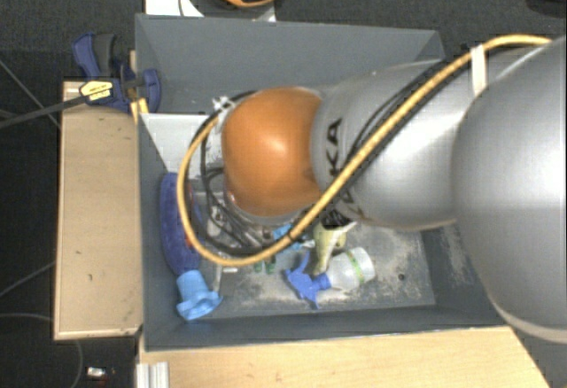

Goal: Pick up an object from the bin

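While gripper sits low in bin, left of centre, under orange cover, can't tell if it's spread or pinching. Nearest: long blue piece along left wall, blue clip front-left corner. Looks like reach step; next: grip, lift straight

The silver-grey KUKA arm comes in from the right as a thick link and narrows to a wrist capped by a rounded orange cover, the wrist pointing downward and seen nearly end-on. A yellow cable, tied to the link by a pale strap, runs along the arm and loops round the cover's left side beside thinner black cables. Under the cover hangs the dark body of the gripper, mostly hidden by the wrist.
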`<act>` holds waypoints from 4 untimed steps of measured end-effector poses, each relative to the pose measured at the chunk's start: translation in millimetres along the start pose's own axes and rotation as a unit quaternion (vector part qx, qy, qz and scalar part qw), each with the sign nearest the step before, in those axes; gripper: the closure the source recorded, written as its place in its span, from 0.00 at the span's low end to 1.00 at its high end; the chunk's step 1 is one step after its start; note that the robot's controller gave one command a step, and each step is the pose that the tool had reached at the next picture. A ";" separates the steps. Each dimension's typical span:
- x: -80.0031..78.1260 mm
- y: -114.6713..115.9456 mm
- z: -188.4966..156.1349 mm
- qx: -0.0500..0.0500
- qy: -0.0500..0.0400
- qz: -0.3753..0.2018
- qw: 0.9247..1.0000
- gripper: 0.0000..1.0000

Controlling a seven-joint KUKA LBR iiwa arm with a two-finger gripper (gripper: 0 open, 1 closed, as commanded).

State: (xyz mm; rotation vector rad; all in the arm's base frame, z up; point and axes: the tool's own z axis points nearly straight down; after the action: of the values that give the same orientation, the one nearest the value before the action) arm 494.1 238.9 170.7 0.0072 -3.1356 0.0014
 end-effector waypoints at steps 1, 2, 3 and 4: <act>-2.2 -1.4 -4.6 -0.001 -0.004 0.003 1.000 0.00; 9.4 10.8 28.1 0.000 -0.003 -0.235 0.972 0.00; 13.1 10.6 39.6 0.000 -0.003 -0.234 0.972 0.00; 11.0 12.9 57.3 0.000 -0.003 -0.421 0.907 0.00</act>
State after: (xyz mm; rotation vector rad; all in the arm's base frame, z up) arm 482.7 251.7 113.5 1.3288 -2.8472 -0.0013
